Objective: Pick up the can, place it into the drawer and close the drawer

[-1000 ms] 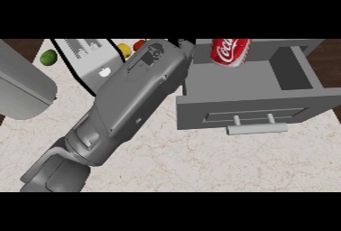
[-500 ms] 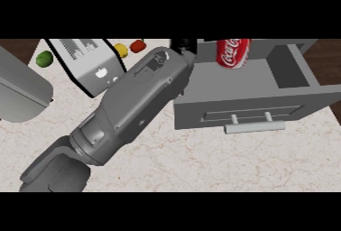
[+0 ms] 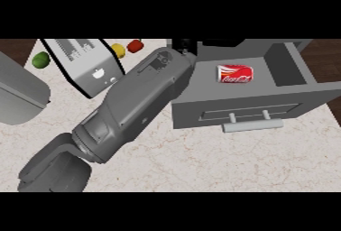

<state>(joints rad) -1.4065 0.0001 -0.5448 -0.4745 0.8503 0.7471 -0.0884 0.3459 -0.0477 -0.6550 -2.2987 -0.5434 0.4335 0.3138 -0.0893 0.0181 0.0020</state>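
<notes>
- The red can (image 3: 234, 74) lay on its side inside the open grey drawer (image 3: 293, 67), in the upper right of the frame, its white lettering facing up.
- The drawer stood pulled out, its front panel facing the lower edge of the frame and carrying a pale bar handle (image 3: 250, 126).
- A grey forearm (image 3: 133, 108) ran on a slant from the lower left up to the drawer's upper left corner; only a dark sliver of the hand (image 3: 183, 45) showed there, just above the can in the frame and apart from it, and I could not tell whether its fingers were released or clenched.
- A white appliance with a black edge (image 3: 86, 63) stood upper left on the speckled tabletop (image 3: 200, 162).
- Beside it lay a green fruit (image 3: 41, 59), a yellow one (image 3: 118, 49) and a red one (image 3: 135, 44).
- A grey curved body (image 3: 20, 94) filled the left edge.
</notes>
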